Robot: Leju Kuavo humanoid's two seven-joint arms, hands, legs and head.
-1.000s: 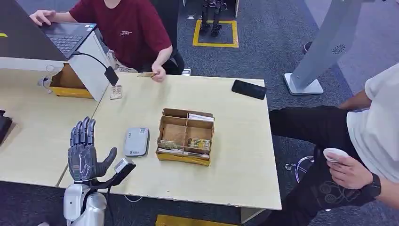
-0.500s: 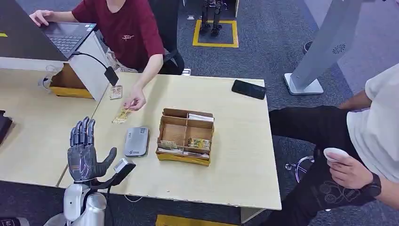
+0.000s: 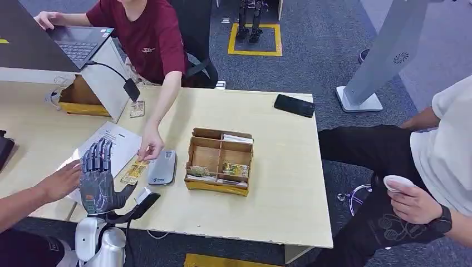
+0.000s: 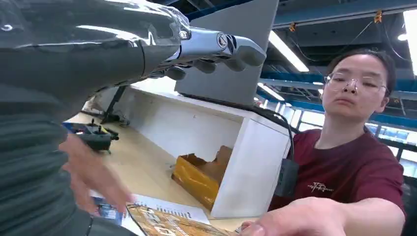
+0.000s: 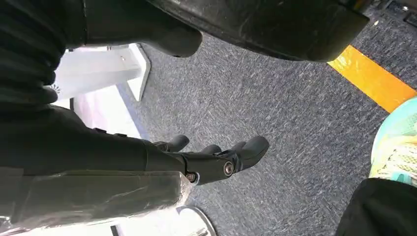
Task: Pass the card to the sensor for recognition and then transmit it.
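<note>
the left hand [image 3: 99, 181] is raised upright at the near edge of the table [image 3: 278, 211], fingers straight and apart, thumb out to the side, with nothing held. in the left wrist view the same hand [image 4: 123, 44] is seen with fingers extended. the right hand [image 5: 206, 160] is seen in the right wrist view over grey carpet [image 5: 295, 123], its fingers loosely curled and apart, with nothing in it.

the card [image 3: 133, 171] is held out low over the table by the hand of a person in a red shirt [image 3: 150, 147], just beside the left hand's thumb and next to the grey sensor [image 3: 162, 167], which lies flat on the table. in the left wrist view the card [image 4: 167, 223] is seen close below the hand.

a cardboard box [image 3: 220, 161] divided into compartments stands to the right of the sensor. cards are seen in the far right compartment, the near right compartment and the near left strip; the large left compartment looks bare. a paper sheet [image 3: 114, 142] lies behind the left hand, and another person's hand [image 3: 61, 181] rests on it. a phone [image 3: 294, 105] lies at the far right corner. a second open box [image 3: 83, 95] sits under the white stand at the left; what is in it cannot be told.
</note>
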